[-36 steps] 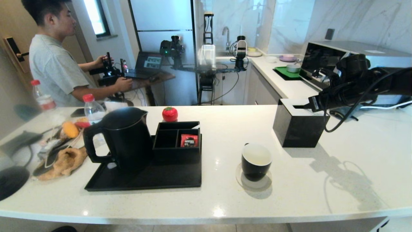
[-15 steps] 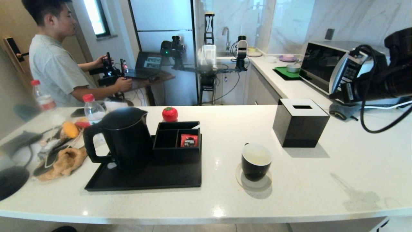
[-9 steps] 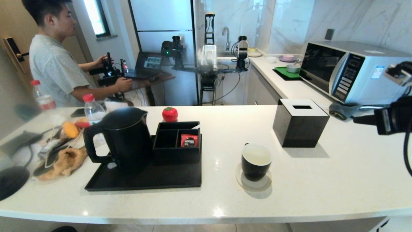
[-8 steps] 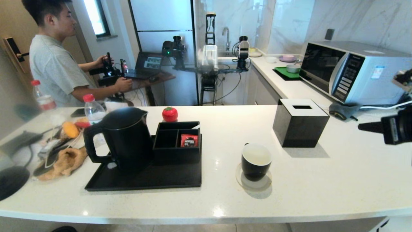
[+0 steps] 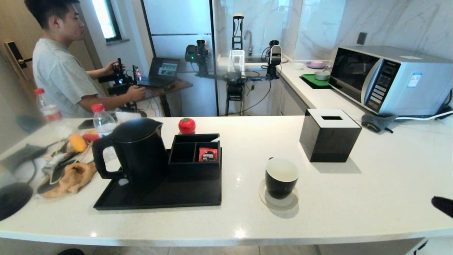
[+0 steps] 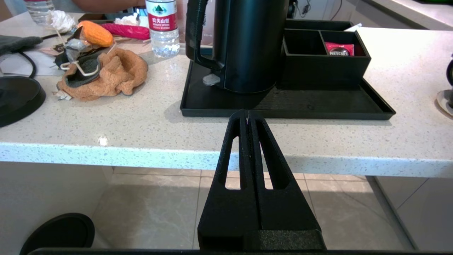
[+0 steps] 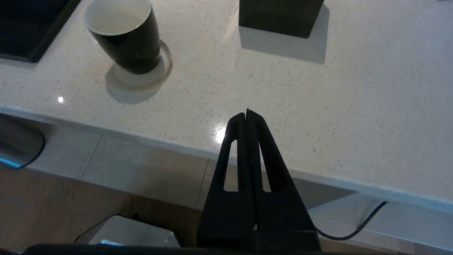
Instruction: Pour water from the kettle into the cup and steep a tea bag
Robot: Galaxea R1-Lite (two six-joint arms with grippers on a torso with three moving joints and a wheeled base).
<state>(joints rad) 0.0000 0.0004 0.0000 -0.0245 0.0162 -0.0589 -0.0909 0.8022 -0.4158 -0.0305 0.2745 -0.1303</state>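
Both claws are pinched tight and hold nothing: the right gripper point(image 7: 247, 112) hangs over the counter's point(image 5: 354, 191) front edge, near the cup point(image 5: 281, 176). The left gripper point(image 6: 247, 112) waits off that front edge, facing the kettle point(image 5: 136, 152) on its black tray point(image 5: 159, 196).

L gripper point(image 6: 247, 115) closed, parked low; R gripper point(image 7: 247, 114) closed too (both empty), tip forward
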